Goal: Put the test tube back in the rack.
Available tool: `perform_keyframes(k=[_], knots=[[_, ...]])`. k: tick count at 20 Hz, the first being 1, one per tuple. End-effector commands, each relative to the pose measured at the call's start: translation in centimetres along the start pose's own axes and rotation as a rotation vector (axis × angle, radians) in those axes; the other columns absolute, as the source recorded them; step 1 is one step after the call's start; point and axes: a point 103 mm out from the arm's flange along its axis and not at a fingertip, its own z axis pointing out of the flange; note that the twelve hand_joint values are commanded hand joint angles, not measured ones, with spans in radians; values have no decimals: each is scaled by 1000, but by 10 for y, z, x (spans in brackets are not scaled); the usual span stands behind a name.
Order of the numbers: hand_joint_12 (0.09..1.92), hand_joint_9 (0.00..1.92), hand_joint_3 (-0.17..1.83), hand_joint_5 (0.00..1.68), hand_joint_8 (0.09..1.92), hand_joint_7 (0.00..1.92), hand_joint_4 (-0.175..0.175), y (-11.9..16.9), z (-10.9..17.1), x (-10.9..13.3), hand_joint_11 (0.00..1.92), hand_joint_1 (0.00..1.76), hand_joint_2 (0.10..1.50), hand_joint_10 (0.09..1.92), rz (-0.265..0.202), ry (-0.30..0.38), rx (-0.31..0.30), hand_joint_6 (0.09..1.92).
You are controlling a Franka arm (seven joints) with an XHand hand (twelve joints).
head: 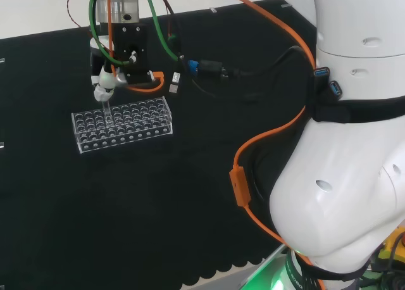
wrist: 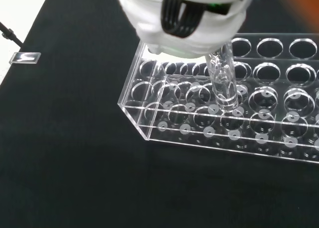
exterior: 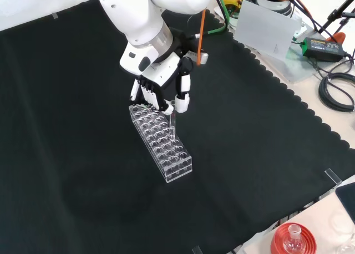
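Hand sits in the upper centre of the front view, directly above the near-top end of the clear rack. Fingers are curled, pinching the upper end of the test tube, which hangs upright. Wrist view: the tube's rounded tip is inside a hole near the rack's end. Head view: rack lies in the upper left on the black worktop.

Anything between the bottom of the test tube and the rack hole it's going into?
No. In the wrist view the test tube, pinched by the hand, has its tip at a hole in the rack, with nothing in between.
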Motion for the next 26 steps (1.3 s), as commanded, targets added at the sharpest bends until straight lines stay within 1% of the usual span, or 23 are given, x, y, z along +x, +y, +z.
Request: perform_keyframes(k=[1, 4, 8, 11, 26], knots=[[1371, 1185, 545, 1249, 596, 1312, -175, 1, 1, 0, 484, 1310, 714, 521, 1, 1, 2, 635], [1371, 1185, 546, 1250, 596, 1312, -175, 1, 2, 0, 484, 1310, 713, 520, 0, -2, 6, 635], [1371, 1185, 546, 1250, 596, 1313, -175, 6, 11, 0, 484, 1310, 713, 520, -7, -22, 14, 635], [1371, 1185, 546, 1250, 596, 1313, -175, 6, 15, 1, 484, 1310, 713, 520, -10, -25, 20, 634], [1371, 1186, 547, 1251, 595, 1314, -175, 12, 18, 0, 484, 1310, 712, 519, -10, -33, 34, 633]])
